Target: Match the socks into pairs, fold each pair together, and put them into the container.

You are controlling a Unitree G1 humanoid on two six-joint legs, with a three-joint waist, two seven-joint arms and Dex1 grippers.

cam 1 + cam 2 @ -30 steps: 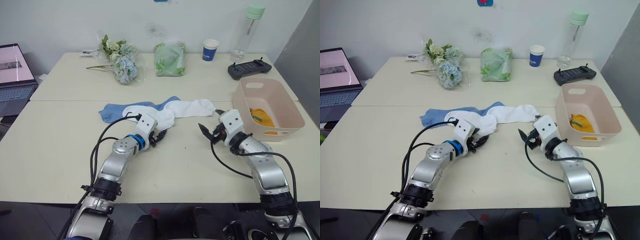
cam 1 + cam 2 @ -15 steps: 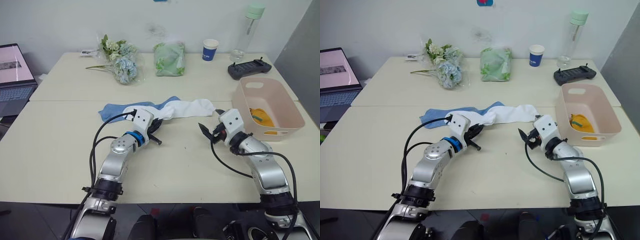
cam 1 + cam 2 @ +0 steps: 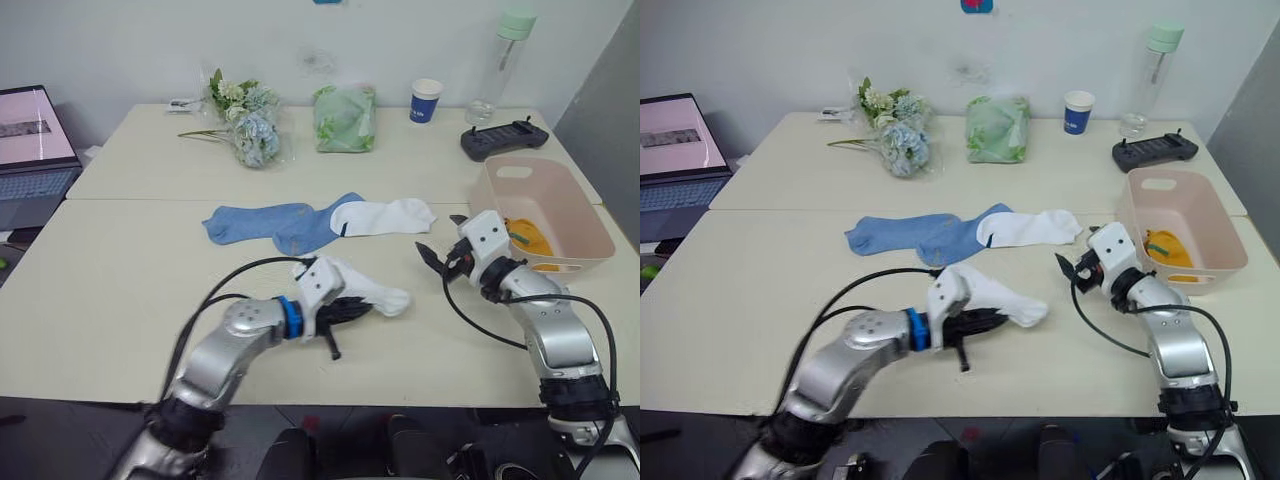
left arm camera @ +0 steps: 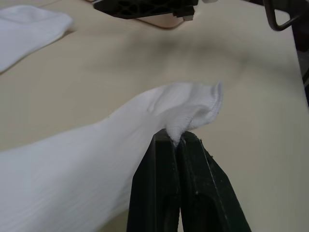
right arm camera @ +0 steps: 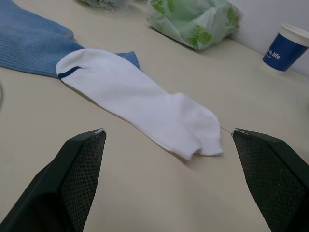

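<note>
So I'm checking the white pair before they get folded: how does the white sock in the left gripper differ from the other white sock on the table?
The held white sock is pinched at its edge by the left gripper, fingers shut; the other white sock is touched by no gripper. The held one sits near the table's front edge, apart from the rest; the other lies flat farther back, overlapping a blue sock. Both are short, white and outside the pink basin.

A bunch of flowers (image 3: 243, 125), a green bundle in clear plastic (image 3: 346, 118) and a blue-and-white paper cup (image 3: 425, 100) are seen along the far side of the table (image 3: 120, 290). A clear bottle (image 3: 501, 62) and a black controller (image 3: 504, 138) are placed further right. An open laptop (image 3: 35, 140) is seen at the left edge.
</note>
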